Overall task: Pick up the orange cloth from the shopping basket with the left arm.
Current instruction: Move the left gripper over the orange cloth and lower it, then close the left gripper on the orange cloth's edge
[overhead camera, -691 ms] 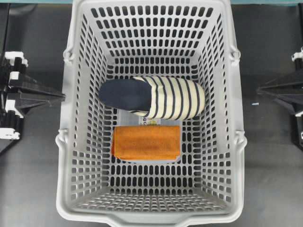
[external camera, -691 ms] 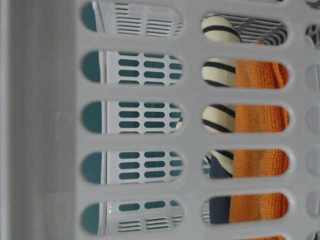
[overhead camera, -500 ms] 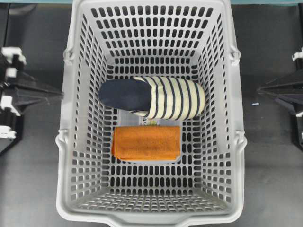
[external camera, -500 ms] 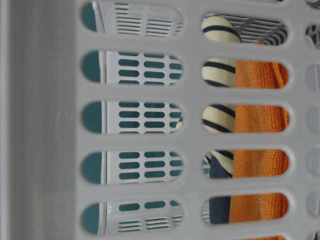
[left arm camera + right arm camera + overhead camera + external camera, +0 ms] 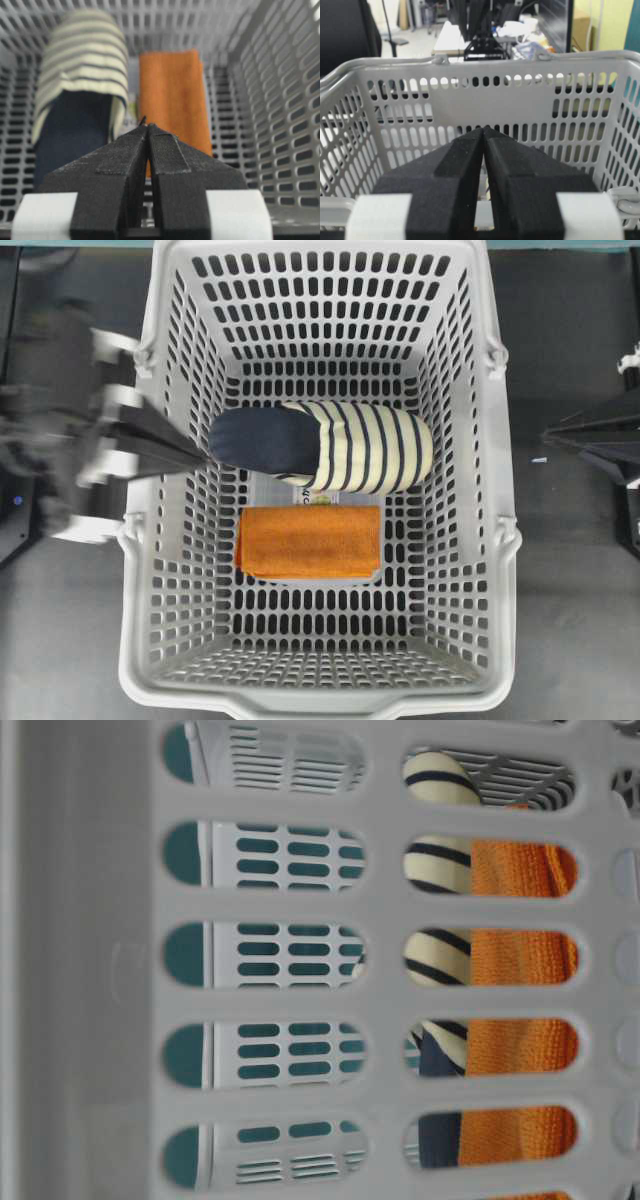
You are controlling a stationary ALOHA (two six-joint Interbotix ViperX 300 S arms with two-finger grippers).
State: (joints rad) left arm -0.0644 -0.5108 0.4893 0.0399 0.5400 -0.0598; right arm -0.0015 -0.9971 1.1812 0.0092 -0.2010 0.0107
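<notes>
The orange cloth [image 5: 309,540] lies flat on the floor of the grey shopping basket [image 5: 136,540], just in front of a navy and cream striped slipper [image 5: 320,447]. My left gripper [image 5: 200,454] is shut and empty, its tips above the basket's left wall beside the slipper's navy heel, apart from the cloth. In the left wrist view the cloth [image 5: 172,100] lies ahead of the shut gripper [image 5: 147,127], the slipper [image 5: 80,95] to its left. The cloth [image 5: 520,960] shows through the wall slots in the table-level view. My right gripper [image 5: 483,131] is shut and empty outside the basket's right wall [image 5: 470,75].
A small clear container with a label [image 5: 318,498] lies under the slipper and cloth. The basket's tall slotted walls [image 5: 470,490] surround everything. The right arm [image 5: 595,440] is held above the dark table [image 5: 570,620] at the right.
My left arm has swung right from the table's left edge, over the basket's left rim, its tips now near the slipper's heel. Cloth, slipper and right arm have not moved.
</notes>
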